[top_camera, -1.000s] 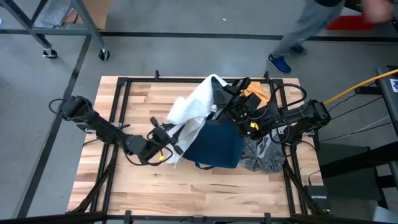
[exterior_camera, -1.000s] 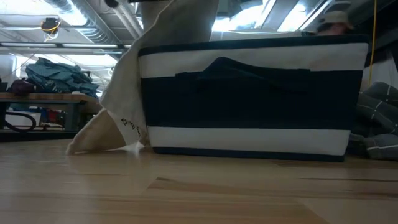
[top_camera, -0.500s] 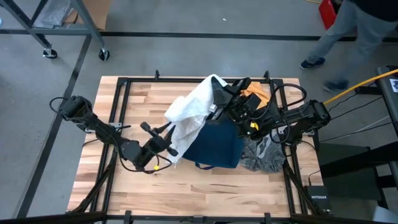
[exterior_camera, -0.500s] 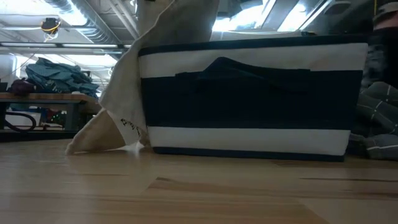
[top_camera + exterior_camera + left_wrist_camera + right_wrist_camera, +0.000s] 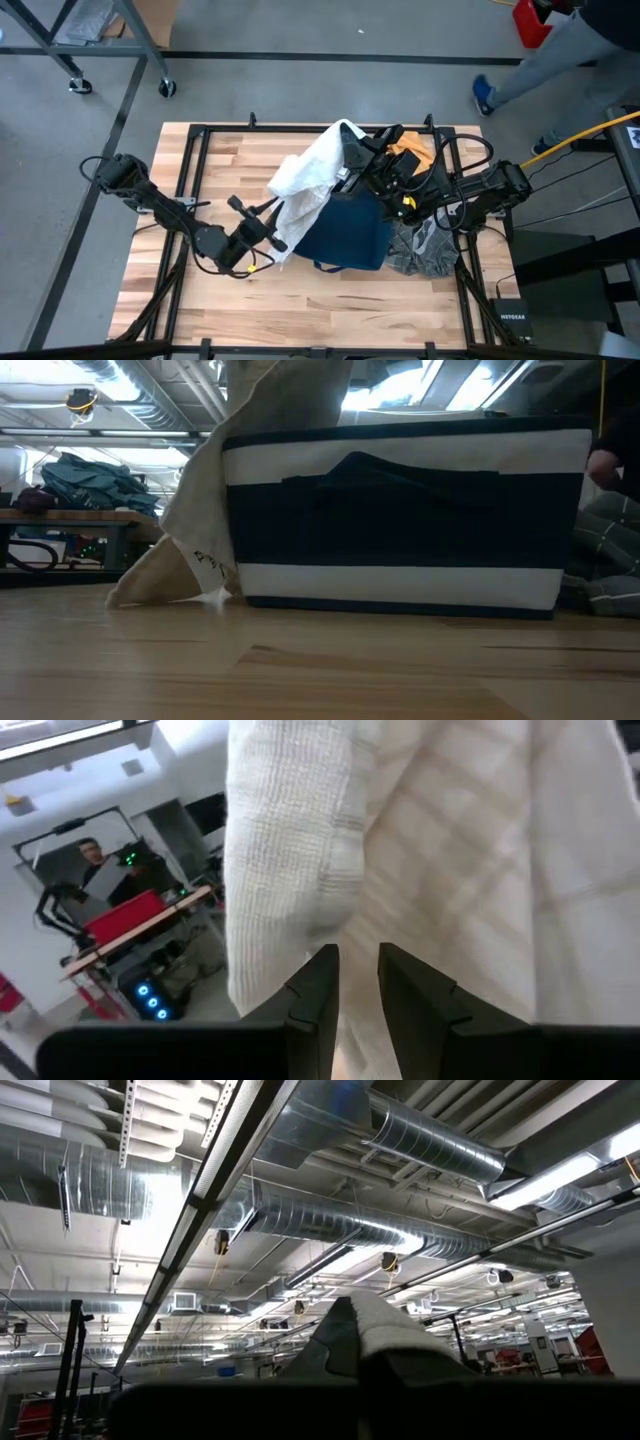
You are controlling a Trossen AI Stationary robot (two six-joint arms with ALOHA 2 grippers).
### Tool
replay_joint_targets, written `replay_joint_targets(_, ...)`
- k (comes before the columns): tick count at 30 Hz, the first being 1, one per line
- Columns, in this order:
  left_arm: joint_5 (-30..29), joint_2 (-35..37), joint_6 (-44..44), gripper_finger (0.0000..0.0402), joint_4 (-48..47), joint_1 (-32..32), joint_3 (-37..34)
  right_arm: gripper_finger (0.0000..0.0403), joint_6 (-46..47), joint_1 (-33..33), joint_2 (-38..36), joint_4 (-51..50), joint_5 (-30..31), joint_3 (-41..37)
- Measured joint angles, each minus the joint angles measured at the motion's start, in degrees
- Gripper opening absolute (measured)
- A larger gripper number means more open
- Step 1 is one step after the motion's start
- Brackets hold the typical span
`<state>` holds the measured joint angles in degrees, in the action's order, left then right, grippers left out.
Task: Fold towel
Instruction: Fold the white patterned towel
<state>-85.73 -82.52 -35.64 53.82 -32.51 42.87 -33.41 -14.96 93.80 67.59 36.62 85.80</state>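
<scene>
Centrally placed: white towel (image 5: 308, 178), draped up and over the left rim of a navy-and-white striped bin (image 5: 345, 232) near the table's middle, upper end lifted high, lower end trailing down to the wooden table (image 5: 200, 300) beside the bin. Seen low, same towel (image 5: 215, 510) hanging down the bin's (image 5: 400, 510) left side, a corner resting on the boards. Lifted end pinched in the right gripper (image 5: 350, 160), fingers clamped shut on the cloth above the bin's far rim; right wrist view pointed at ceiling ducts, with a peak of towel (image 5: 370, 1330) poking up past the fingers. Left gripper (image 5: 272, 212) at the towel's left side, partway up, just left of the bin; fingers (image 5: 312, 995) narrowly parted, a slim gap between them, cloth (image 5: 420, 850) close in front, not clearly caught. Orange cloth (image 5: 412, 150) behind the bin, grey checked cloth (image 5: 425, 248) heaped at its right. Person's legs (image 5: 560, 50) crossing the floor beyond the table's far right corner.
</scene>
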Motion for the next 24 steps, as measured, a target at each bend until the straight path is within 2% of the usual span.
replay_joint_targets(10,-0.4,0.0,2.1,0.0067,2.1,3.3,0.0,0.0001,-0.1,0.0,0.0,0.0,0.0,0.0)
replay_joint_targets(20,0.3,0.0,-0.9,0.0068,3.7,0.9,0.1,0.0001,-0.5,0.0,0.0,0.0,0.0,0.0)
replay_joint_targets(24,2.7,0.0,-2.6,0.0079,3.8,1.1,0.1,0.0001,-0.6,0.0,0.0,0.0,0.0,0.0)
